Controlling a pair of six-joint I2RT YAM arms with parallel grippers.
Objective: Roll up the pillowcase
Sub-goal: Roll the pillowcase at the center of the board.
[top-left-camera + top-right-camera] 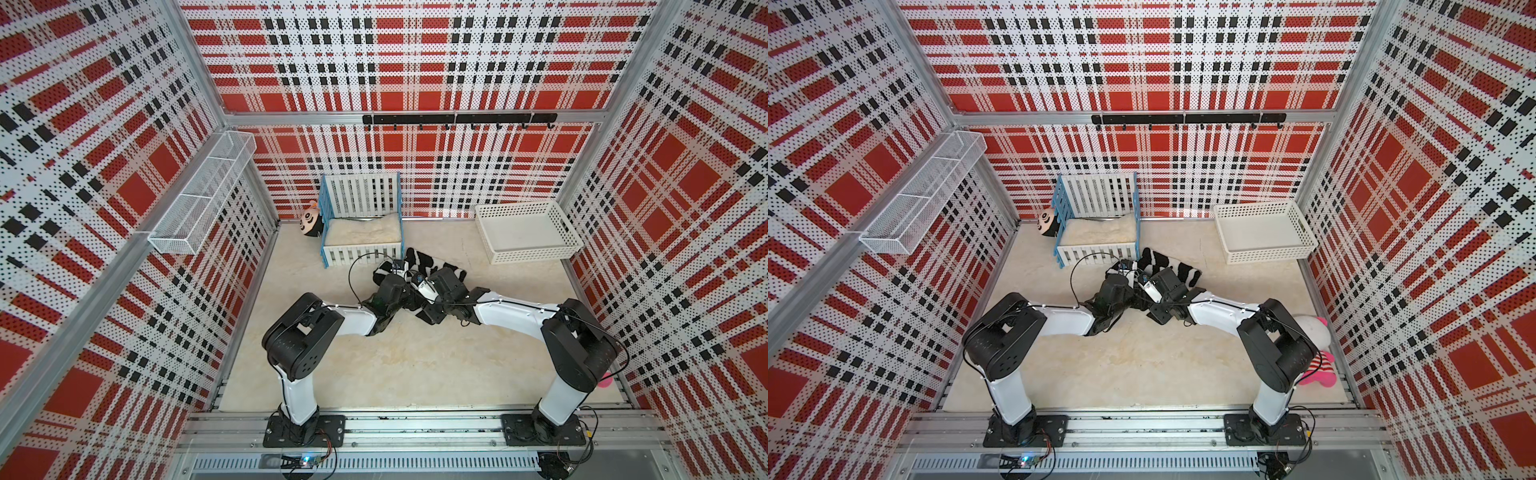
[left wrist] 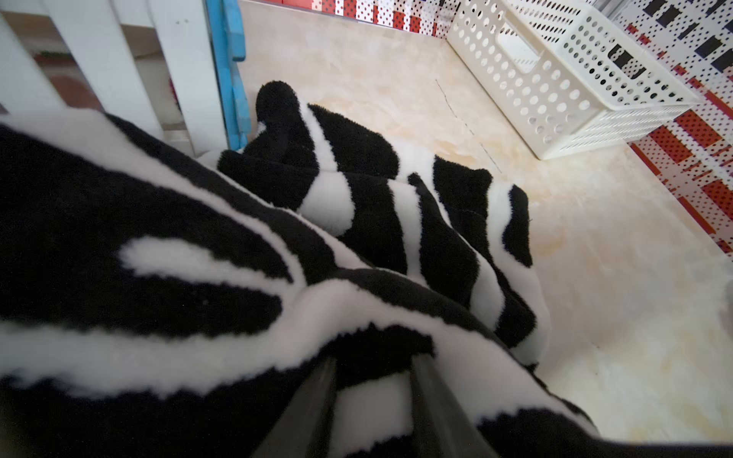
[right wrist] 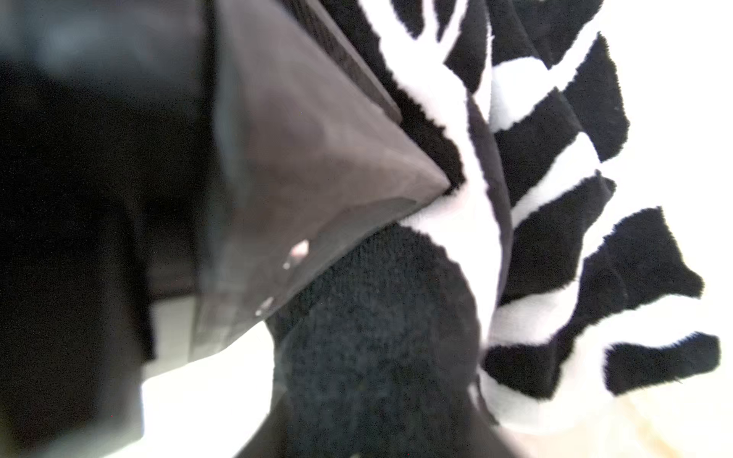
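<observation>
The zebra-striped pillowcase [image 1: 428, 259] lies bunched just beyond both pincers, long axis running from the toy crib [image 1: 361, 249] toward the white basket [image 1: 528, 249]. The left pincer [image 2: 373, 359], nearer the crib end, is part open at the cloth. I cannot tell whether the right pincer [image 3: 460, 174] grips.

Red, black and white plaid walls [image 1: 415, 62] box in a cream marbled tabletop [image 1: 395, 365], evenly lit. Wire shelf [image 1: 199, 195] on the left wall, black hook rail [image 1: 457, 119] across the far one; toy crib [image 1: 361, 199] far centre, white basket [image 1: 536, 254] far right.
</observation>
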